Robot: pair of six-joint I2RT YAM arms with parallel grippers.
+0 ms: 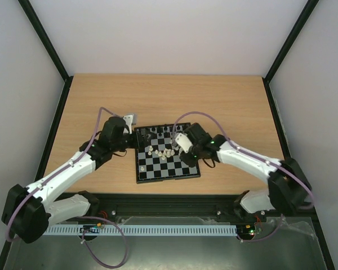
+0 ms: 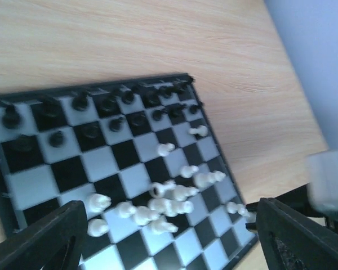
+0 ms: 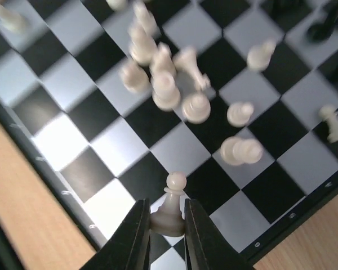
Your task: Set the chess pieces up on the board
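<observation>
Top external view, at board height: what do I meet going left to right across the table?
Left pincer, open → left edge of the board → cluster of cream-white chess pieces → right pincer, shut on a cream-white pawn.

The table (image 1: 101,95) around the board (image 1: 158,171) is pale wood grain, smooth and matt. The board's squares look like slick plastic, the light ones throwing a soft glare near its edge. On it, the cream chess pieces (image 3: 168,90) and the black chess pieces (image 2: 80,102) seem smooth moulded plastic with a faint sheen. At the board's rim, the right gripper (image 3: 167,216) has fingers (image 3: 136,239) of matt black plastic
</observation>
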